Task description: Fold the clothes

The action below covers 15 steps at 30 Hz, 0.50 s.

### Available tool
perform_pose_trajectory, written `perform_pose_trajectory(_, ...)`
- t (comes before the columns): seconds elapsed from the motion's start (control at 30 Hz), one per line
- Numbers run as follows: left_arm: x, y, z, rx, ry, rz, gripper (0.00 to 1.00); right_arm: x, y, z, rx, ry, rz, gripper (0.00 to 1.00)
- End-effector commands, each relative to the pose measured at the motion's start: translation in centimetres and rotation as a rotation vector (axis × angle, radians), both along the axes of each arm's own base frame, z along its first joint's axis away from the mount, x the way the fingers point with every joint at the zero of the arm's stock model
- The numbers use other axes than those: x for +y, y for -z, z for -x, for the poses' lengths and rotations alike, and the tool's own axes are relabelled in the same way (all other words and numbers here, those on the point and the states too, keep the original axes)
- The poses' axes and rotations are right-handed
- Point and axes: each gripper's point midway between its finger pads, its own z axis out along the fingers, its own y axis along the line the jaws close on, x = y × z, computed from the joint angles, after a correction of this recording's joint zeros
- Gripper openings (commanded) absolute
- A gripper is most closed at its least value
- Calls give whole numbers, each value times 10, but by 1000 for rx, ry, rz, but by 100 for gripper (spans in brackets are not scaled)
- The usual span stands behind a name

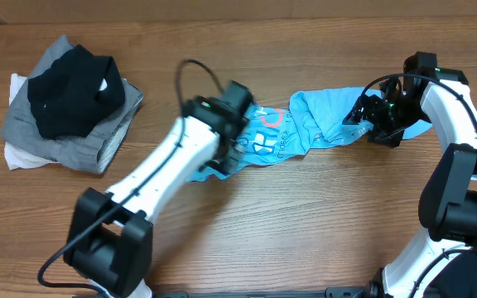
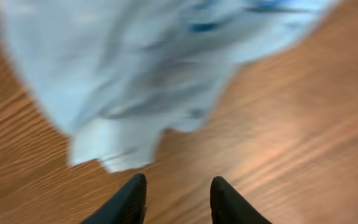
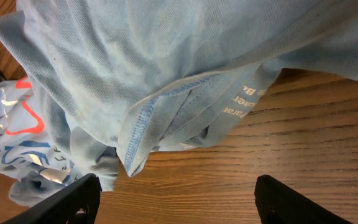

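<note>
The blue T-shirt (image 1: 321, 124) lies ungripped just ahead of my parted left gripper (image 2: 179, 180) and wide-spread right gripper (image 3: 178, 180), blurred in the left wrist view.

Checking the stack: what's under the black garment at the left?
A grey garment lies under the black garment, with a white one showing at the pile's lower-left edge. Anything else between them is covered.

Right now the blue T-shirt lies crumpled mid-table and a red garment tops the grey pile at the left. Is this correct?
No: the garment on the grey pile is black, not red, as the overhead view shows. The blue T-shirt does lie crumpled mid-table.
</note>
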Motion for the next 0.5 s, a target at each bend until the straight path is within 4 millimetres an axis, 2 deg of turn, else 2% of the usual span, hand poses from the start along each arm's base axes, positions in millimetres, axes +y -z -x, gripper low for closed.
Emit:
perform_pose_trajectory(0.0,-16,21,22,37,128,-26,36,-3,-8,-2,-28,0,12,84)
perform_pose_trajectory(0.13,-18,40,23,-1,177,-75,41,-3,-8,-3,-29,0,12,84)
perform_pose_trajectory(0.3,-13,53,11,-46,153,-67,55,-3,-8,-2,-27,0,12,84)
perform_pose_trajectory(0.47,-15,63,12,-7,174,20,56,-2,-8,-2,-28,0,12,84)
